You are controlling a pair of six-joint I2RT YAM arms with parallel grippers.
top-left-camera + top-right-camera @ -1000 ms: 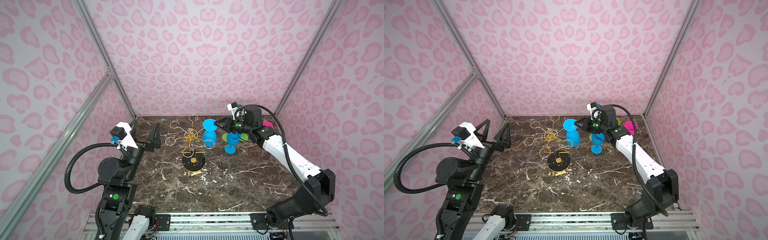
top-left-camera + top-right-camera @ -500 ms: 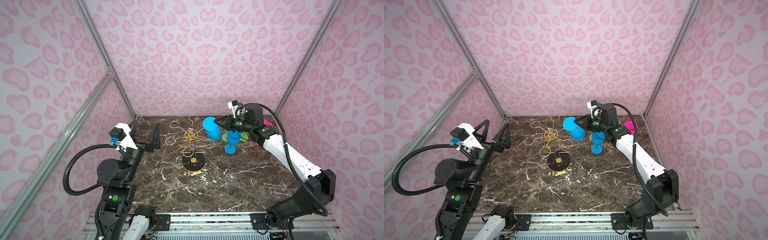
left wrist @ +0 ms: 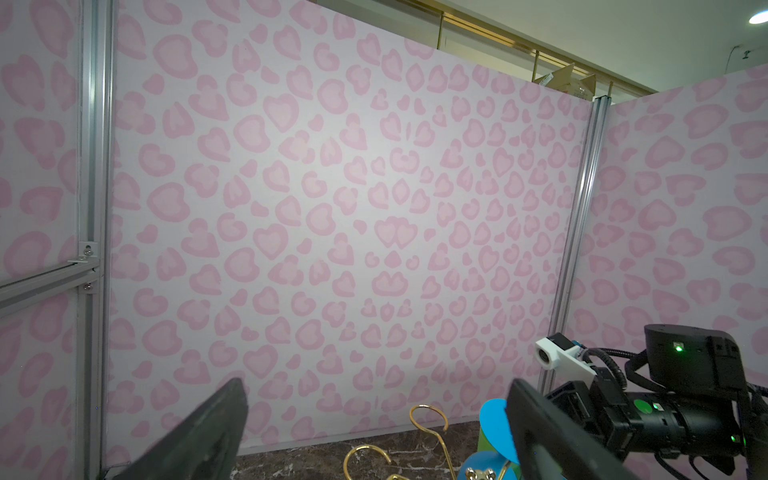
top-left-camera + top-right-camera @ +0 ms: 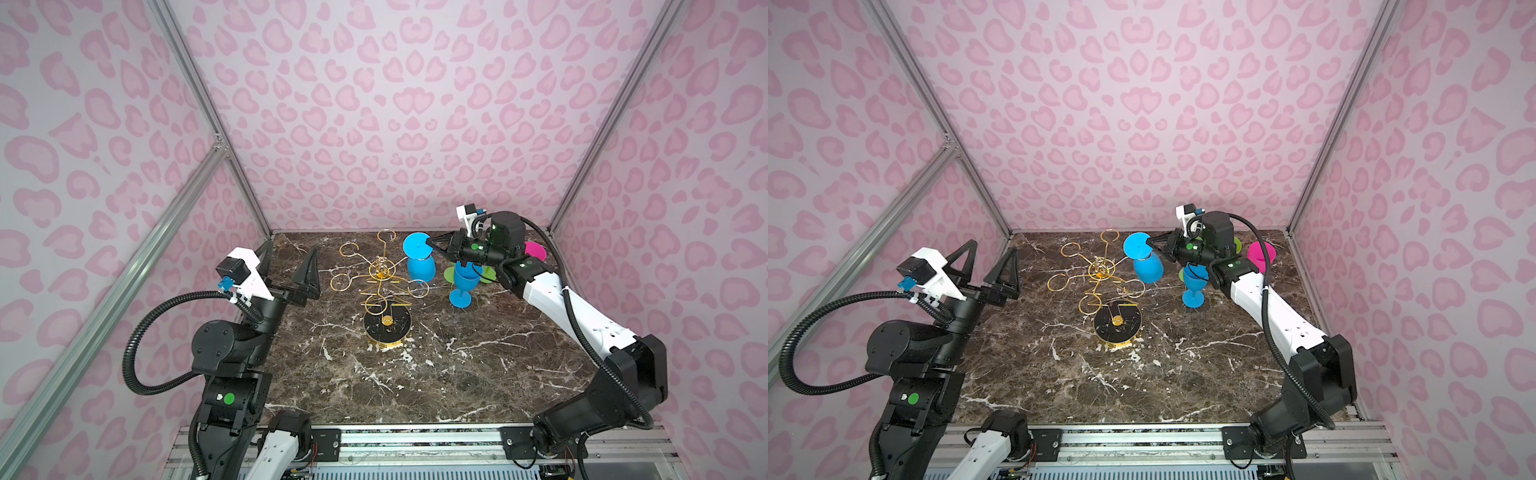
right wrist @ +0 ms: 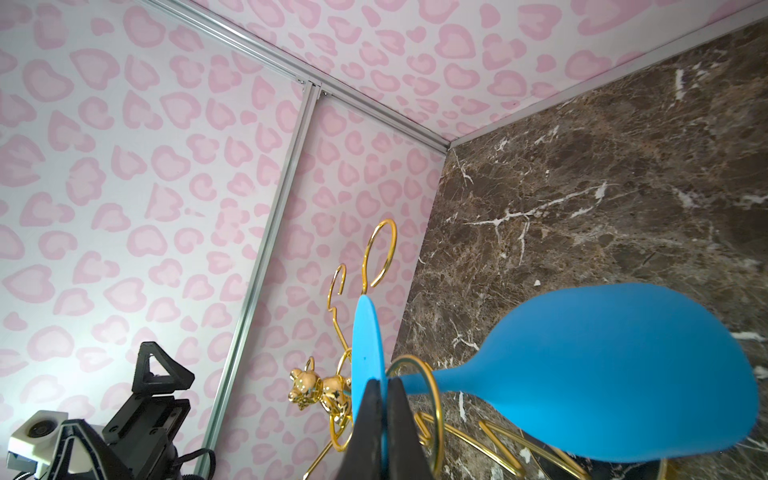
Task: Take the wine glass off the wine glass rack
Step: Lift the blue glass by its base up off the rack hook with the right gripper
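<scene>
A blue wine glass (image 4: 421, 268) (image 4: 1148, 268) hangs upside down from a loop of the gold wire wine glass rack (image 4: 386, 326) (image 4: 1117, 322), at the rack's right side. My right gripper (image 4: 432, 241) (image 4: 1152, 241) (image 5: 382, 384) is shut on the rim of the glass's round foot. In the right wrist view the stem of the wine glass (image 5: 623, 374) passes through a gold ring of the rack (image 5: 320, 386). My left gripper (image 4: 291, 251) (image 4: 992, 248) (image 3: 376, 390) stands open and empty, raised to the left of the rack.
A second blue glass (image 4: 463, 286) (image 4: 1194, 286) stands upright under my right wrist. Green glasses (image 4: 451, 274) and a pink one (image 4: 534, 251) (image 4: 1260, 253) sit behind it near the back right corner. Pink patterned walls close in three sides of the marble table (image 4: 415, 374).
My right gripper's jaws have closed fully on the blue glass's foot, and the glass has tipped slightly to the right. The left arm has not moved.
</scene>
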